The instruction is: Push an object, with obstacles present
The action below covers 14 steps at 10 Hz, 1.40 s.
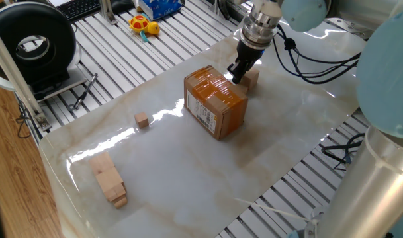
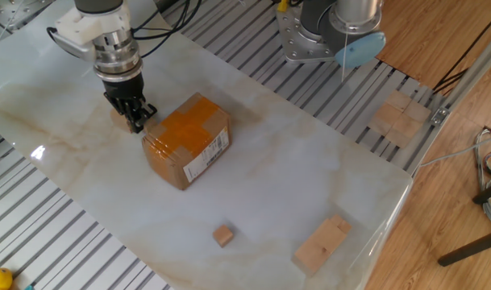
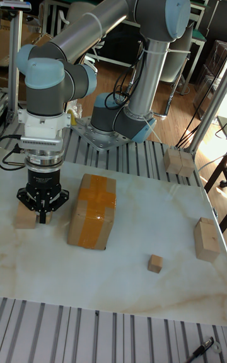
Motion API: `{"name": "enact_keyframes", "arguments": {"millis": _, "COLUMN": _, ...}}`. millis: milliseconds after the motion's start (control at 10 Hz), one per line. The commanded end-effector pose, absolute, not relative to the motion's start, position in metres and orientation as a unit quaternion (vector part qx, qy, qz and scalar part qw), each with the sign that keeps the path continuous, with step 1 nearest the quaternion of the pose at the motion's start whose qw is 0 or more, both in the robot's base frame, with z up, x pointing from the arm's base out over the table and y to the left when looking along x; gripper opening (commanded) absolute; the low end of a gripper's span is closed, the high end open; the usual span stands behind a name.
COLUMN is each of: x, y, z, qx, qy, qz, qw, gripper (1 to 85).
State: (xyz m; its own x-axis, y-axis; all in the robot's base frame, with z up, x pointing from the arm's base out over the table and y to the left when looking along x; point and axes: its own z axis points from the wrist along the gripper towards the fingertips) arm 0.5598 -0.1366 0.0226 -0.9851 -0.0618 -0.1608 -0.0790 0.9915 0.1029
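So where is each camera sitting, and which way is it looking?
One fixed view: high beside the arm's big pale base, looking across the table at the cardboard box; the gripper shows.
The other fixed view: high on the opposite side, looking down; the gripper and arm base show.
Tall fixed view: low at the table's front edge, facing the whole arm.
All share the box and small cube.

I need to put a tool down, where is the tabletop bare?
Free: the wide stretch between the cardboard box, small wooden cube and stacked wooden blocks. Crowded: the far corner, where the end effector sits between the box and a bigger wooden cube.
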Motion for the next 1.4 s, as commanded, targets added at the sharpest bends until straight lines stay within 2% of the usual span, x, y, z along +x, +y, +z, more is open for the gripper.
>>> {"name": "enact_keyframes", "arguments": {"millis": 0, "x": 0.565, "y": -0.136, "z": 0.023, "qx": -0.033, "qy": 0.995, "qz": 0.054, "qw": 0.083, "gripper": 1.3}}
{"name": "enact_keyframes", "arguments": {"millis": 800, "x": 0.561, "y": -0.121, "z": 0.033, "qx": -0.032, "qy": 0.995, "qz": 0.066, "qw": 0.075, "gripper": 1.3}}
{"name": "enact_keyframes", "arguments": {"millis": 1300, "x": 0.571, "y": -0.124, "z": 0.027, "qx": -0.035, "qy": 0.995, "qz": 0.056, "qw": 0.074, "gripper": 1.3}}
